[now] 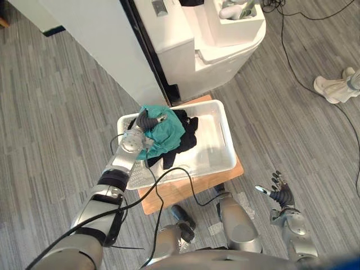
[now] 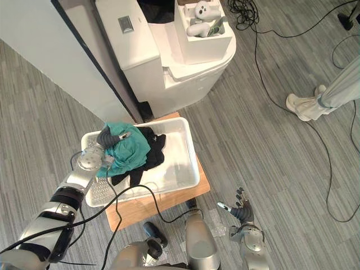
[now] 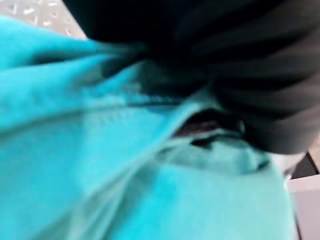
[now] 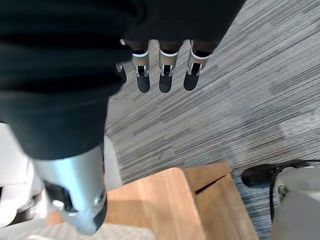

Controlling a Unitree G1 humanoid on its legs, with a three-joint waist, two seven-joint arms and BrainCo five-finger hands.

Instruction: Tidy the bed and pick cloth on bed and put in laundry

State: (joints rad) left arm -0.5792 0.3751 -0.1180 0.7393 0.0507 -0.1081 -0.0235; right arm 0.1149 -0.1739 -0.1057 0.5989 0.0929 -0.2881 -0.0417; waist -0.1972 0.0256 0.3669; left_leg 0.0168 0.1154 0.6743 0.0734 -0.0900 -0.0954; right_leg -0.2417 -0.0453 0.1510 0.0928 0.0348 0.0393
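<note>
While the right hand hangs with fingers spread over the floor, the left hand sits amid the teal cloth in the white basket. Cannot tell whether its fingers are clamped. Cloth lies directly at left hand; right well apart.

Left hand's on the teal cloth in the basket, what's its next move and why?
Probably lift the left hand clear and leave the teal cloth behind: it already lies in the white basket with a black cloth, so the drop looks done. The right hand hangs open.
</note>
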